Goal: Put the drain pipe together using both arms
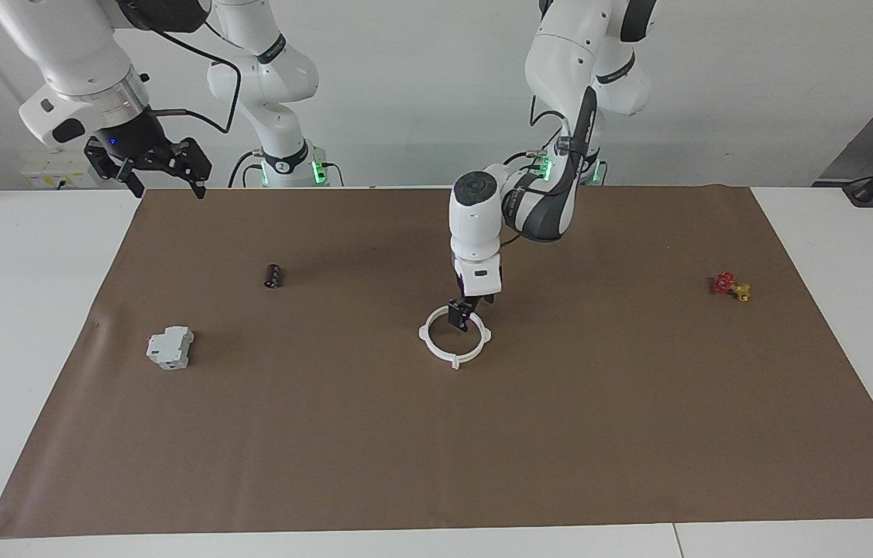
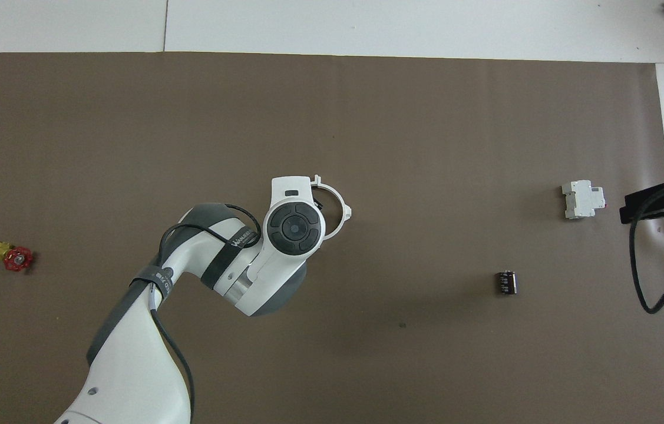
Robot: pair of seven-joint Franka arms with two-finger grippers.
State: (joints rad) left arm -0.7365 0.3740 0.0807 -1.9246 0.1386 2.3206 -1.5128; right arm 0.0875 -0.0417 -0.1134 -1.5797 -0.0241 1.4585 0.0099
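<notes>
The drain pipe ring (image 1: 455,338) lay mid-mat. The left gripper (image 1: 460,316) hung just above its twelve o'clock rim, fingers spread, gripping nothing. The right gripper (image 1: 163,164) waited, spread, above the mat's side edge.

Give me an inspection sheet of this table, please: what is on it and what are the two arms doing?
Surface: brown paper mat on a white table.
Job's things: thin white plastic ring, closed, flat at mid-mat.
Clutter: grey-white blocky box and small black cylinder toward the right arm's end; small red-and-yellow valve toward the left arm's end.
Grippers: left gripper over the ring's rim; right gripper open, waiting above the mat's side edge.
Cables: black cable on the right arm.
Surroundings: plain white wall.
</notes>
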